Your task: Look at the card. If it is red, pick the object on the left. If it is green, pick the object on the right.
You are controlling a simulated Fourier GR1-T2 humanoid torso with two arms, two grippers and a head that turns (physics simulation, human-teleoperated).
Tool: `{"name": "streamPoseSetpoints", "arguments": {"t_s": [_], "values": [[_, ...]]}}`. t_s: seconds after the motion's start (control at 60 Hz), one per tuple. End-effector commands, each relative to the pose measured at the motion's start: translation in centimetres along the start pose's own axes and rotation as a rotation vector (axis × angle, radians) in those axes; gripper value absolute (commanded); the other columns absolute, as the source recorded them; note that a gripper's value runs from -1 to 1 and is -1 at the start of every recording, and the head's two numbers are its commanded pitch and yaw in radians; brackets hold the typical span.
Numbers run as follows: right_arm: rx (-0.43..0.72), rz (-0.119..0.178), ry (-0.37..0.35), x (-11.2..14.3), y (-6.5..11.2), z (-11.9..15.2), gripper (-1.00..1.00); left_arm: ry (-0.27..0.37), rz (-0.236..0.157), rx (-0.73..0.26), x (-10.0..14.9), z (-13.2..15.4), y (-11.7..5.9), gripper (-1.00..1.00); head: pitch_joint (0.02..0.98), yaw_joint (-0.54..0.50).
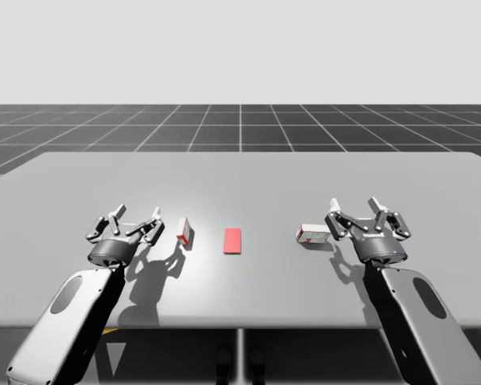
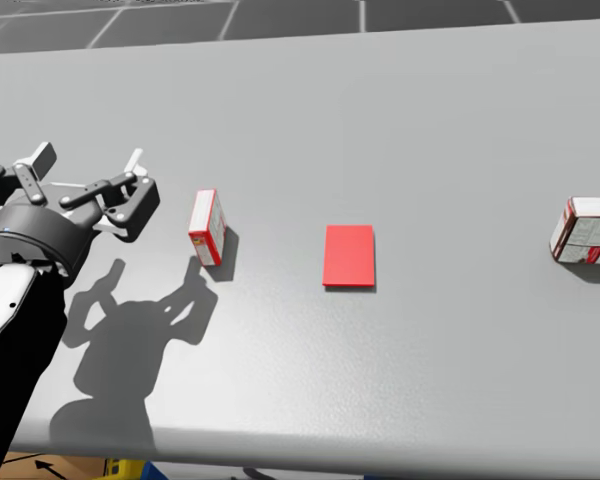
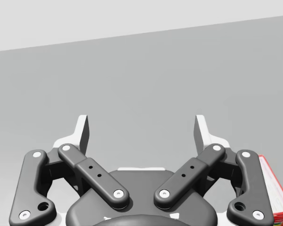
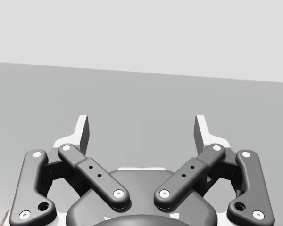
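A red card (image 1: 232, 240) (image 2: 349, 256) lies flat at the middle of the grey table. To its left a small red and white box (image 1: 184, 232) (image 2: 207, 227) stands on edge. To the card's right a white and red box (image 1: 313, 234) (image 2: 586, 231) lies on its side. My left gripper (image 1: 136, 222) (image 2: 88, 172) (image 3: 141, 132) hovers open just left of the left box, whose red edge (image 3: 275, 193) shows beside its right finger. My right gripper (image 1: 358, 212) (image 4: 141, 132) is open just right of the right box, with nothing between its fingers.
The grey table (image 1: 240, 172) stretches wide behind the objects. Its front edge (image 2: 380, 462) runs close below the arms. A dark tiled floor (image 1: 240, 124) lies beyond the table's far edge.
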Motion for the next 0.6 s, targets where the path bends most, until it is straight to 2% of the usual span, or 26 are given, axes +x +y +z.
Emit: {"name": "streamPoseSetpoints", "arguments": {"t_s": [0.017,0.233,0.417,0.6], "values": [[0.002,0.003,-0.001,0.0,0.0,0.0,-1.00,-0.001,0.001,0.000,0.0,0.0,0.0,-1.00,0.830,0.19],[0.004,0.004,-0.003,-0.1,0.3,0.1,-1.00,-0.002,0.005,-0.002,0.0,0.0,-0.1,-1.00,0.831,0.31],[0.004,0.004,-0.002,-0.1,0.3,0.0,-1.00,-0.011,0.015,-0.009,0.2,0.1,-0.1,-1.00,0.823,0.33],[0.003,0.002,-0.005,-0.1,0.2,-0.1,-1.00,-0.033,0.074,-0.048,1.0,0.6,-0.5,-1.00,0.816,0.32]]}}
